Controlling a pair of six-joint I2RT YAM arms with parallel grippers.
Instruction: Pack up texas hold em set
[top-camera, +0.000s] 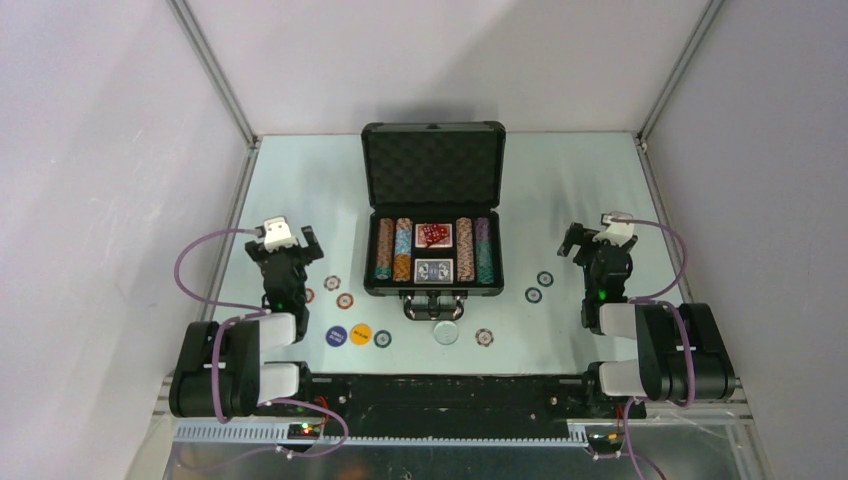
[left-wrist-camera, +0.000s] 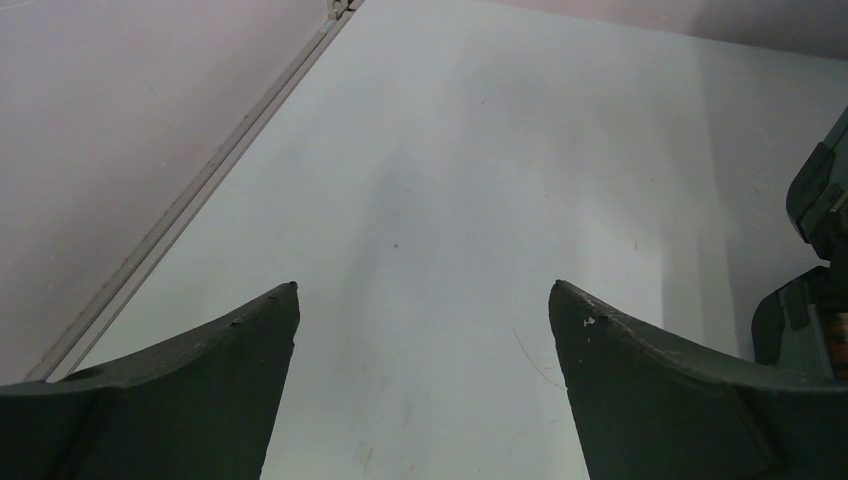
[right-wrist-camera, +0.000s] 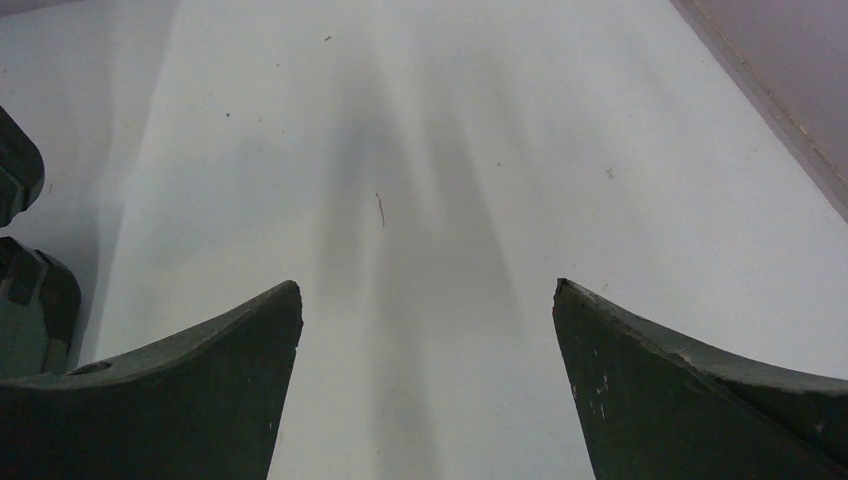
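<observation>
left gripper (left-wrist-camera: 423, 290) and right gripper (right-wrist-camera: 427, 285) both gape wide, holding nothing, poised above the table (top-camera: 600, 180). the case (top-camera: 432, 170) sits between them, lid propped back to take the loose chips (top-camera: 345, 300) and buttons (top-camera: 361, 334) lying inboard of each gripper.

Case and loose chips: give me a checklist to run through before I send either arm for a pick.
1. The case is open, lid upright: ok.
2. The left gripper is open and empty: ok.
3. The right gripper is open and empty: ok.
4. Everything packed: not ok; loose chips, blue button and yellow button lie on the table in front of the case.
5. Target seen by a wrist camera: not ok; both show only table surface and a case edge.
6. Room left in the chip rows: cannot tell.
</observation>
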